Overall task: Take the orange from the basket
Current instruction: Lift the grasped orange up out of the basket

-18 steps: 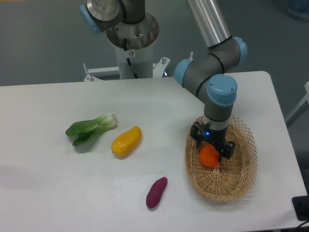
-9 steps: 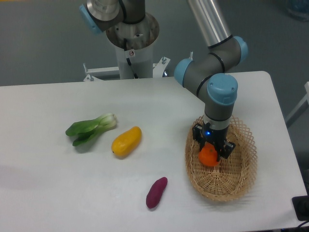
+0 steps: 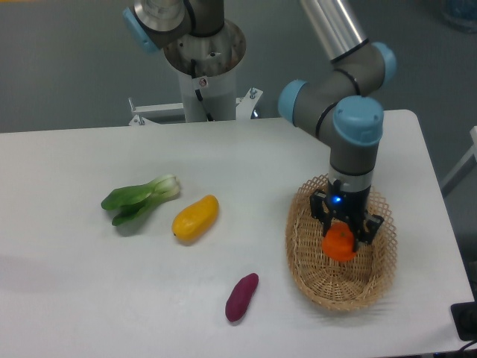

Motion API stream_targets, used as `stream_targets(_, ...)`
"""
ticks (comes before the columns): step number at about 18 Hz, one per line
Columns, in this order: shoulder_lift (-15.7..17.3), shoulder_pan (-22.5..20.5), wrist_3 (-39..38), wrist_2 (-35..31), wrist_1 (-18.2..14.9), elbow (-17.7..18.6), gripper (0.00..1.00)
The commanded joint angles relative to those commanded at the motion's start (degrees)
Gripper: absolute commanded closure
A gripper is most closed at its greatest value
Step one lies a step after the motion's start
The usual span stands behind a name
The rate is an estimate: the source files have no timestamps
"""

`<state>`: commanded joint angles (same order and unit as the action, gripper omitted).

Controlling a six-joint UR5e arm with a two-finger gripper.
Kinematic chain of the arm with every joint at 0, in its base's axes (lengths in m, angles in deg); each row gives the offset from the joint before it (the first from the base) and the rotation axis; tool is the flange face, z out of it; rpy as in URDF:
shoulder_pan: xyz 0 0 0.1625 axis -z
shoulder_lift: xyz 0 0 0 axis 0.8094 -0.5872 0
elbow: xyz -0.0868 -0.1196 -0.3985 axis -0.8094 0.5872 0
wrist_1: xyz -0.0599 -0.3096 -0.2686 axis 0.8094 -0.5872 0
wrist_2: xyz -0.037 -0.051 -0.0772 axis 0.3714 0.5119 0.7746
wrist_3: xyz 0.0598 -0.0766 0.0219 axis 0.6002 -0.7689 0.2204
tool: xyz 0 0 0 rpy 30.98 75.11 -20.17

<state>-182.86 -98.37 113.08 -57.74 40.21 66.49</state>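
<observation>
Your end effector [image 3: 345, 235] pinched the orange [image 3: 339, 244] across its widest girth, over the basket [image 3: 309, 276]. Judged firm, light and smooth-skinned, the fruit called for moderate pressure on opposite sides.

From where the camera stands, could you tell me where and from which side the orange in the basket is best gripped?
Grip the orange across its widest middle, coming straight down from above. It is round, so any opposite pair of sides works, and the raised rim of the basket blocks a sideways approach. The gripper already straddles it from above, one finger on either side; whether it is fully clamped I cannot tell.
</observation>
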Motion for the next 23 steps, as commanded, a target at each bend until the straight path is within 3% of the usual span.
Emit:
stream_targets(7, 3.7, 2.5, -5.7, 2.3, -16.2, -13.0, 0.37)
stream_targets(11, 5.6, 4.0, -6.1, 1.6, -19.6, -13.9, 0.38)
stream_targets(14, 6.9, 5.0, -5.3, -3.2, -24.4, -14.0, 0.38)
stream_targets(23, 7.0, 6.2, -6.0, -4.2, -24.4, -14.0, 0.38)
